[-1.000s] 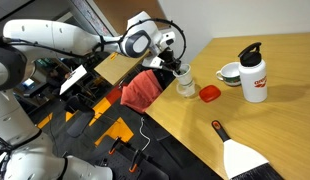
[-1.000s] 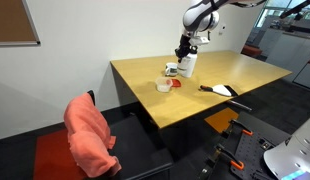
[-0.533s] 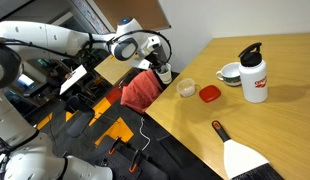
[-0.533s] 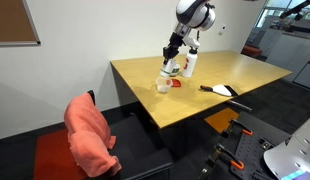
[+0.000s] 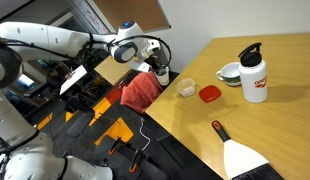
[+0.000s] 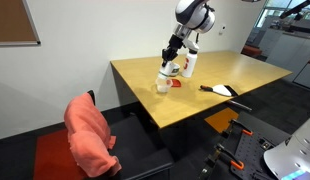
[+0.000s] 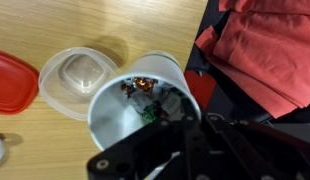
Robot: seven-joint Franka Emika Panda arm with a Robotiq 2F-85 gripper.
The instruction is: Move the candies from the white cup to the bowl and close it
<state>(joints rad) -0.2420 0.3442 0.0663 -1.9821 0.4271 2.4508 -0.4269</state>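
My gripper (image 7: pixel 181 120) is shut on the rim of the white cup (image 7: pixel 113 122), which it holds in the air. In the wrist view the cup's mouth faces the camera, and several wrapped candies (image 7: pixel 143 96) lie inside. The pale, shallow bowl (image 7: pixel 79 80) sits on the wooden table just left of the cup, with nothing in it. A red lid (image 7: pixel 9 84) lies beyond the bowl. In both exterior views the gripper (image 5: pixel 160 70) (image 6: pixel 172 60) holds the cup (image 5: pixel 161 76) near the table's edge, beside the bowl (image 5: pixel 186 87) (image 6: pixel 163 85) and the lid (image 5: pixel 209 93).
A tall white bottle (image 5: pixel 254 72) with a black cap stands next to a whitish mug (image 5: pixel 230 72). A hand brush (image 5: pixel 235 150) lies near the table's front. A red cloth (image 5: pixel 143 90) hangs on a chair just past the table edge.
Over the last second the gripper carried the white cup away from above the bowl, toward the table's edge. It has barely moved in the last half second.
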